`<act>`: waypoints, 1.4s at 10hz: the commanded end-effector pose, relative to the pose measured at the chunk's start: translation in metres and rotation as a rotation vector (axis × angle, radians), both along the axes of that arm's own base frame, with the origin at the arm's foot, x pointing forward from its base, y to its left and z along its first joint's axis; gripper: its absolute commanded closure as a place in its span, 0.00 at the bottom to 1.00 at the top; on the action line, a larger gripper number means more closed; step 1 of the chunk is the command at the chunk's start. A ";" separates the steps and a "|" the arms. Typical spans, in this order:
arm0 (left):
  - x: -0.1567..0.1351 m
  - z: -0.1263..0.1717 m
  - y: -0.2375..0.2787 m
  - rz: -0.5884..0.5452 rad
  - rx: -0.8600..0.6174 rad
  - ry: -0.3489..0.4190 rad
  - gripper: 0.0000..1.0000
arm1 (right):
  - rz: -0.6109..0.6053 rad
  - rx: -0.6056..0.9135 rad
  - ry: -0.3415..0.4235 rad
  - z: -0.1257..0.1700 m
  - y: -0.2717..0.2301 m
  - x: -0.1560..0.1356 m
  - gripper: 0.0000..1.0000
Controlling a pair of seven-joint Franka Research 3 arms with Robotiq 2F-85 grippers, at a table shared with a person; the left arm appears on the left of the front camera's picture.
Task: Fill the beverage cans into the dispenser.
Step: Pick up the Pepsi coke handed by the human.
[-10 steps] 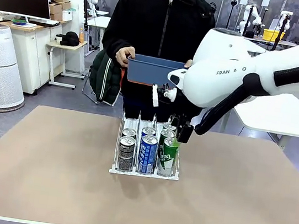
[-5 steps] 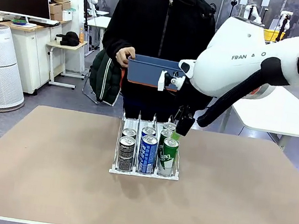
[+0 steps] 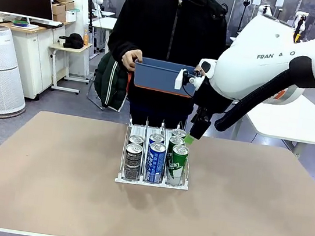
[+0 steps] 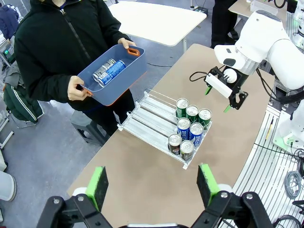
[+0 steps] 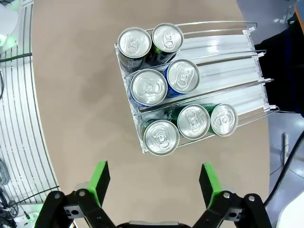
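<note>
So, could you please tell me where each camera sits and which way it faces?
Front view: fixed on the robot's side, facing across the table at the person holding the blue tub; right arm at right, right gripper above the dispenser.
Left wrist view: high beside the table, looking down at dispenser, person and right arm; left gripper's open jaws at bottom.
Right wrist view: above the dispenser, looking straight down on cans; open jaws at bottom.
All share the dispenser.

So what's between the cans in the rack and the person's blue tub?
Just the empty lanes of the dispenser, between cans and tub; clearest in the left wrist view.
</note>
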State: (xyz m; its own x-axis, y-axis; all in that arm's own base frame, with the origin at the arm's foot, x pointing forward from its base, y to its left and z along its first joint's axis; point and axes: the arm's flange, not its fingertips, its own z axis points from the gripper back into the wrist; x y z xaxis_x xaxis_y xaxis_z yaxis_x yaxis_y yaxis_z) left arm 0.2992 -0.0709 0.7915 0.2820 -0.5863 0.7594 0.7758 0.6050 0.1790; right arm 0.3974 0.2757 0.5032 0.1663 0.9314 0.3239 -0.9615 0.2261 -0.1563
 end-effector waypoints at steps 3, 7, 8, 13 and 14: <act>0.001 -0.001 0.001 0.007 0.000 -0.003 0.00 | 0.007 -0.008 0.001 -0.003 0.004 0.000 0.00; 0.001 -0.001 0.001 0.007 0.000 -0.003 0.00 | 0.007 -0.008 0.001 -0.003 0.004 0.000 0.00; 0.001 -0.001 0.001 0.007 0.000 -0.003 0.00 | 0.007 -0.008 0.001 -0.003 0.004 0.000 0.00; 0.001 -0.001 0.001 0.007 0.000 -0.003 0.00 | -0.061 0.156 -0.084 0.118 -0.049 0.032 0.00; 0.001 -0.001 0.001 0.007 0.000 -0.003 0.00 | -0.098 0.184 -0.087 0.151 -0.063 0.033 0.00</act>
